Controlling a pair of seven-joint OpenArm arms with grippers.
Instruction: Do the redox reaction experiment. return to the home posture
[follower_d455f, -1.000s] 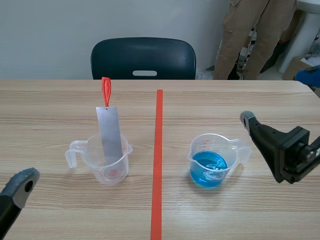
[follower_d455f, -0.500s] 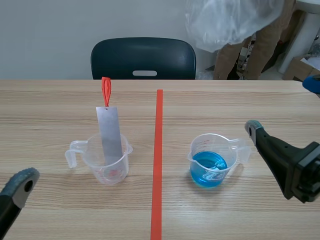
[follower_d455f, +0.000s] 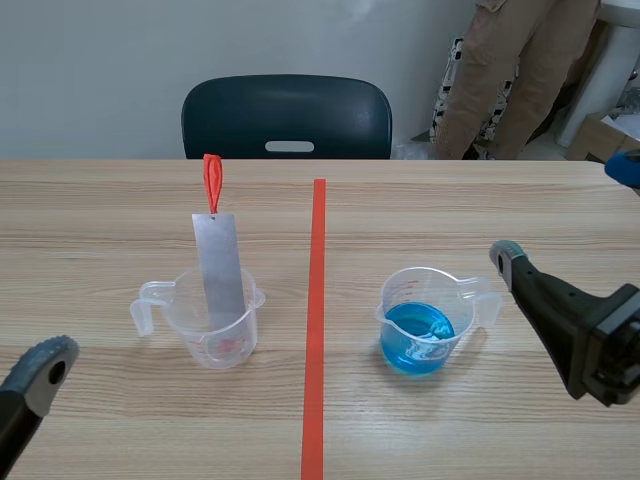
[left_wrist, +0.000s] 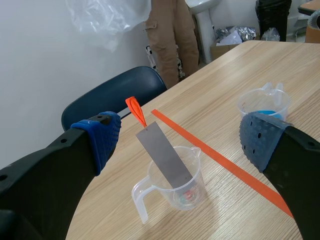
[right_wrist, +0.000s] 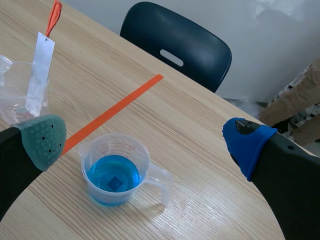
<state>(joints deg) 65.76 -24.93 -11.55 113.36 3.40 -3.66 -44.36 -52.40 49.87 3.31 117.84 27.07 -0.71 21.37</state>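
A clear measuring cup (follower_d455f: 222, 322) stands left of the orange tape line, with a grey metal strip (follower_d455f: 219, 268) leaning in it; the strip carries a red tag (follower_d455f: 212, 180) at its top. Right of the line stands a second clear cup (follower_d455f: 421, 320) holding blue liquid. My left gripper (left_wrist: 180, 137) is open, low at the near left, with the strip cup (left_wrist: 176, 181) ahead of it; one of its fingers (follower_d455f: 42, 368) shows in the scene view. My right gripper (right_wrist: 144, 141) is open and empty, beside and above the blue cup (right_wrist: 118, 170), with a finger (follower_d455f: 545, 295) to the cup's right.
A dark chair (follower_d455f: 287, 116) stands at the table's far edge. A person's legs (follower_d455f: 510, 70) stand behind the table at the back right. A cardboard box (follower_d455f: 600, 135) sits on the floor there.
My right arm has drawn back to the right, away from the blue cup, then held still. The left arm has not moved. The person behind has shifted.
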